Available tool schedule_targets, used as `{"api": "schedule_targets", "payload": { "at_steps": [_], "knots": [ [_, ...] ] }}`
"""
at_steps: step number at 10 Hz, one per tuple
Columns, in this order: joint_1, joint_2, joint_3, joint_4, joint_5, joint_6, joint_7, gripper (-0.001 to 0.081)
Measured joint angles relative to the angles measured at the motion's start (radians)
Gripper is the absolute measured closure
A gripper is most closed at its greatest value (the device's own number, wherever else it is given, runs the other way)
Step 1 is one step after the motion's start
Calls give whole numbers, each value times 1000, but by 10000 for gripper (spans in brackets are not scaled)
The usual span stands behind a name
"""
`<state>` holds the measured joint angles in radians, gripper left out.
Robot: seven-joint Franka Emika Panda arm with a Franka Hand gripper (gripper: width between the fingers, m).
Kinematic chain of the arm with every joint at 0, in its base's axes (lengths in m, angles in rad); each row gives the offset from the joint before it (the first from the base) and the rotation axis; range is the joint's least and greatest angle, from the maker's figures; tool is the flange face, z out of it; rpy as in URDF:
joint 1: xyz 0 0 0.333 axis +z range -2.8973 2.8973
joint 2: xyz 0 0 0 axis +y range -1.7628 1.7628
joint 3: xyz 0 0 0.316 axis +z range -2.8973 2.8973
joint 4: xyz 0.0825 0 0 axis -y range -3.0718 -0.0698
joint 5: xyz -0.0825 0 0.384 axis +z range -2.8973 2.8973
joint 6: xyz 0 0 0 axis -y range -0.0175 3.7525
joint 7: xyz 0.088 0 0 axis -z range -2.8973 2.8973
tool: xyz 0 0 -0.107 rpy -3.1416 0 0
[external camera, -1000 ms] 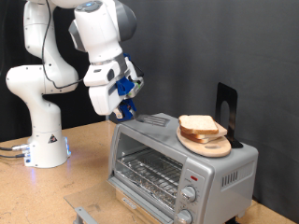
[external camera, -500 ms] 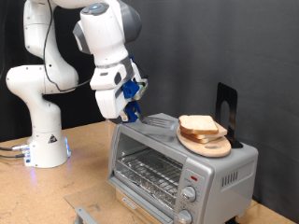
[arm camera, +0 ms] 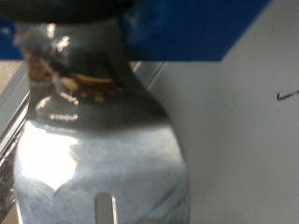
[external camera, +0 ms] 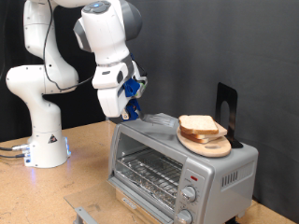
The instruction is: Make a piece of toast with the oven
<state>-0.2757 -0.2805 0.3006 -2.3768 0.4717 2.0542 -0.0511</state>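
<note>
The gripper (external camera: 128, 110) hangs just above the oven's (external camera: 177, 163) top, at the end away from the knobs, and it's clamped on the handle of a metal spatula (external camera: 155, 120). The wrist view is nearly all blade (arm camera: 98, 154): shiny steel, a slot in it, handle running up between the blue fingers, so the jaws are stopped about half open on that handle.

The spatula's blade lies low over the oven roof and points along it toward the round wooden plate (external camera: 207, 145), which sits on the roof at the knob end. On that plate are the two bread slices, stacked and overlapping; the piece of toast (external camera: 199, 125) on top is pale with a tan crust. The blade tip is near the plate but apart from it, with bare roof between.

The oven's glass door is folded down open, with the wire rack visible behind it and no bread on it, so nothing's gone in yet.

To my eye this step is about getting under a slice. Doing it well means a flat, shallow blade, its edge meeting the bread at the crust line rather than butting the plate rim. A steep angle could shove the stack, plate and all, toward the black stand (external camera: 225, 113) behind it.
</note>
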Motion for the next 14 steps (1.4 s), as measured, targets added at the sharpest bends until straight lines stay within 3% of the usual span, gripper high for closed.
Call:
{"api": "schedule_targets", "payload": {
  "at_steps": [8,14],
  "knots": [
    [1,20,54,38,5,6,22,414],
    [1,23,57,57,14,17,48,414]
  ]
}}
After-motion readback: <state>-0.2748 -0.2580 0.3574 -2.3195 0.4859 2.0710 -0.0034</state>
